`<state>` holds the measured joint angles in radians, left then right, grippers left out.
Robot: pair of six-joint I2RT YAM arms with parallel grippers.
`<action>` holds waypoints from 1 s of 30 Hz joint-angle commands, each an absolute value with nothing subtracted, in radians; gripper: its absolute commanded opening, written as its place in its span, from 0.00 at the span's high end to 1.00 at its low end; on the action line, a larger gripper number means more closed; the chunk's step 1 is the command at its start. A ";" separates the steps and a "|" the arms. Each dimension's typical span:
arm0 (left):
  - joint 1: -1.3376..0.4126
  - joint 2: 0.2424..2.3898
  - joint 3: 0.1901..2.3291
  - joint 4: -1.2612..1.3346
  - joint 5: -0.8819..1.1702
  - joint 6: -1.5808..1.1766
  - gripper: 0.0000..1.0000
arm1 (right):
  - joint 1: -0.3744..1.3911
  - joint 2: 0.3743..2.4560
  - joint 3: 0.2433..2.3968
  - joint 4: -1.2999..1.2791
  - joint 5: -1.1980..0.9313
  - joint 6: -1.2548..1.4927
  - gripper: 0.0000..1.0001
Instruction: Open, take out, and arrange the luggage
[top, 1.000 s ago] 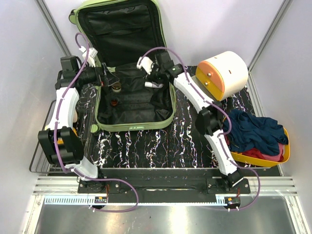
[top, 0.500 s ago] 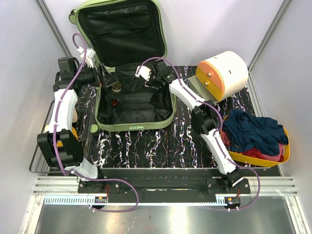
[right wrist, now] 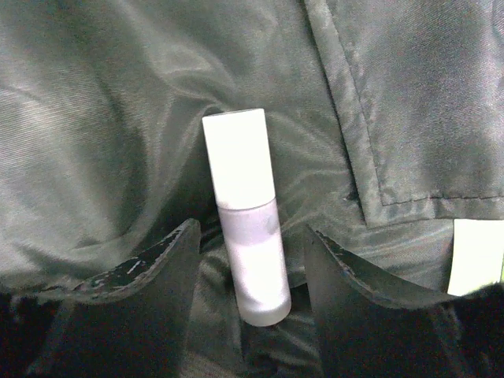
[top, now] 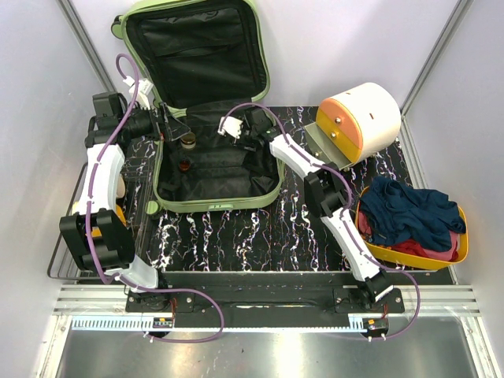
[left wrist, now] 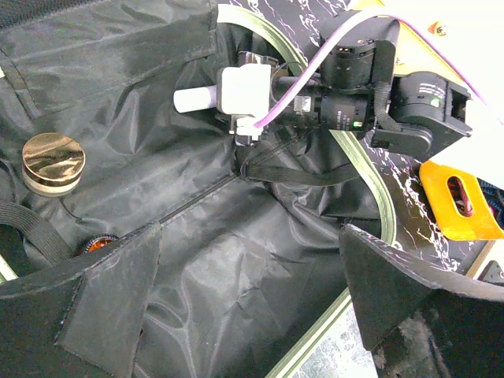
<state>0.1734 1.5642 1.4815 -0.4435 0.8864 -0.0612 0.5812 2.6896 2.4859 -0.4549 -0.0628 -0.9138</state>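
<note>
The pale-green luggage [top: 220, 203] lies open on the table, its lid propped against the back wall and its black lining showing. My right gripper [top: 240, 135] reaches into the lower half from the right. In the right wrist view a white and frosted bottle [right wrist: 240, 181] lies on the lining between its open fingers [right wrist: 250, 230], with a gap on each side. My left gripper [top: 175, 126] hangs at the case's left edge, open [left wrist: 250, 232] over bare lining. A gold-capped jar [left wrist: 51, 161] and a small amber item [left wrist: 96, 244] sit in the case by the left gripper.
An orange and white drawer unit [top: 358, 118] stands at the back right. A yellow tray [top: 462, 246] at the right edge holds a heap of dark blue and red clothes [top: 409, 213]. A wire rack [top: 67, 236] hangs off the table's left side.
My right arm has reached further left into the suitcase, so that the bottle lies between its fingers. The left arm has stayed where it was.
</note>
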 commanded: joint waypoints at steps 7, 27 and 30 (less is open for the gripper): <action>0.184 1.554 1.491 -0.439 0.908 -0.046 0.01 | 0.591 2.812 2.547 -0.330 0.101 -0.993 0.47; 0.184 1.565 1.511 -0.397 0.943 -0.067 0.01 | 0.606 2.476 2.540 -0.245 -0.127 -0.695 1.00; 0.184 1.560 1.508 -0.391 0.946 -0.069 0.01 | 0.606 2.422 2.533 -0.262 -0.123 -0.655 1.00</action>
<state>0.1776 1.5730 1.4815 -0.4530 0.9062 -0.0612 0.5987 2.5832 2.5198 -0.3187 -0.0906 -0.7601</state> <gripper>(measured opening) 0.988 0.133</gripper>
